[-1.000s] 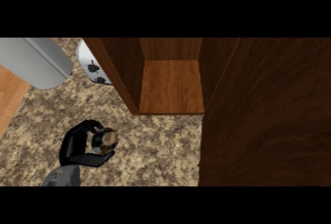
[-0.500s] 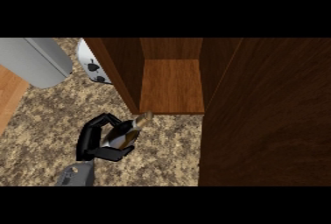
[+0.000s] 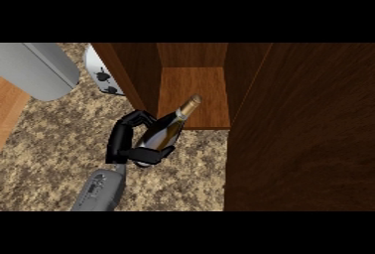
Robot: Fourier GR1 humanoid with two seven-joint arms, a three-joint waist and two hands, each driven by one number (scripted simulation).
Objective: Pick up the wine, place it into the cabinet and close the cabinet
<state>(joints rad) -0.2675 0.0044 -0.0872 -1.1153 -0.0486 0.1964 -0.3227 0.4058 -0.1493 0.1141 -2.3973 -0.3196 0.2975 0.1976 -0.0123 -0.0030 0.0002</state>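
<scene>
My left hand (image 3: 130,141) is shut on the wine bottle (image 3: 167,130), a dark glass bottle with a gold-capped neck (image 3: 190,104). The bottle is tilted, its neck pointing up and right over the front edge of the cabinet shelf (image 3: 192,84). Its lower body is hidden inside my curled fingers. The hand hovers just in front of the open wooden cabinet, beside its left wall (image 3: 128,74). The cabinet door (image 3: 300,129) stands open as a wide dark panel at the right. My right hand shows nowhere.
A grey rounded appliance (image 3: 36,69) sits at the upper left, with a white spotted object (image 3: 99,74) beside the cabinet's left wall. Speckled granite counter (image 3: 58,144) spreads under and left of the hand. A wooden strip (image 3: 9,109) borders the far left.
My left hand has carried the bottle up and right toward the cabinet. The bottle has tipped from end-on to slanted, and its neck now reaches over the shelf edge.
</scene>
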